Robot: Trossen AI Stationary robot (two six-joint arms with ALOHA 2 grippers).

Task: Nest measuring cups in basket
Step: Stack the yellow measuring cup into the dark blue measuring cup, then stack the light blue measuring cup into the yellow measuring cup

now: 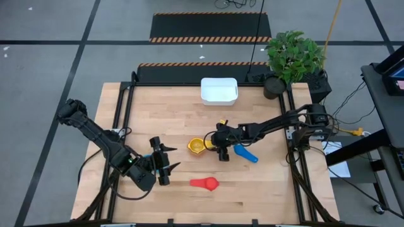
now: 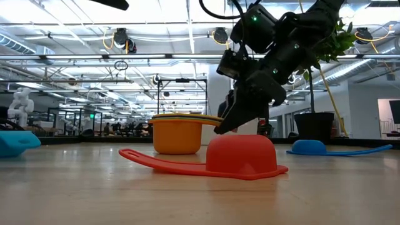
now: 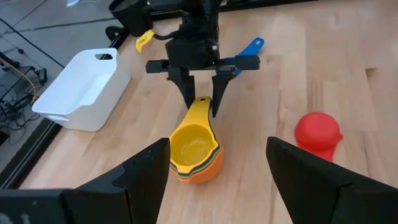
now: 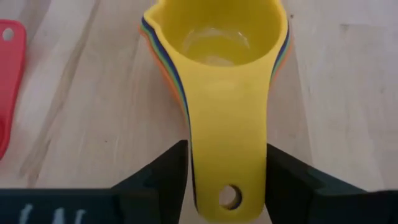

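A nested stack of measuring cups (image 1: 197, 145), yellow on top and orange outermost, stands upright on the table's middle (image 3: 196, 152). My right gripper (image 4: 227, 168) is at the stack's handle, shut on it. A red cup (image 1: 205, 183) lies mouth down nearer the front edge (image 2: 240, 156). A blue cup (image 1: 245, 153) lies mouth down right of the stack. The white basket (image 1: 219, 90) stands at the far edge. My left gripper (image 1: 167, 165) hangs open above the table, left of the red cup, with nothing between its fingers. My right gripper has the yellow top cup's flat handle (image 4: 227, 124) between its two fingers, one against each long edge, near the end with the hole. The fingers (image 3: 186, 93) come slanting down from the table's right and lie along the handle. The stack stands upright on the table.
A black plant pot (image 1: 274, 85) stands at the far right corner, beside the basket. A light blue thing (image 2: 15, 142) lies at the left edge of the low view. Bare wood lies between the stack and the basket (image 3: 81, 87).
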